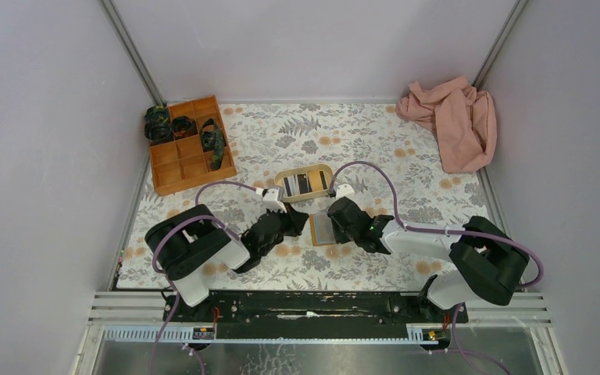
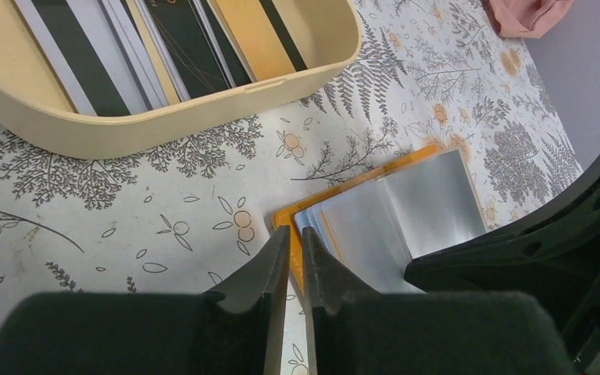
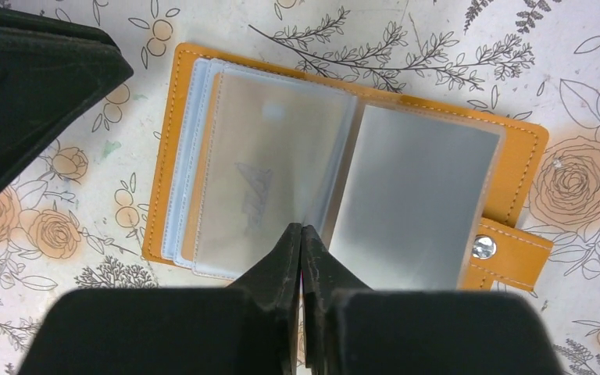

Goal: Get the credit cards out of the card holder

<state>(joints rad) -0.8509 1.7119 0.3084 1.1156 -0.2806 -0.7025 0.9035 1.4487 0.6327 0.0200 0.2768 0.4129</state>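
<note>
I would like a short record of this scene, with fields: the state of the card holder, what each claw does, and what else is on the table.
card holder: open flat on table, clear sleeves showing, snap tab undone
left claw: nearly closed, seemingly on the card holder's orange edge
right claw: closed at the sleeves' near edge; grip unclear
tray: beige, beyond the card holder, cards inside
other: orange compartment box far left; pink cloth far right
</note>
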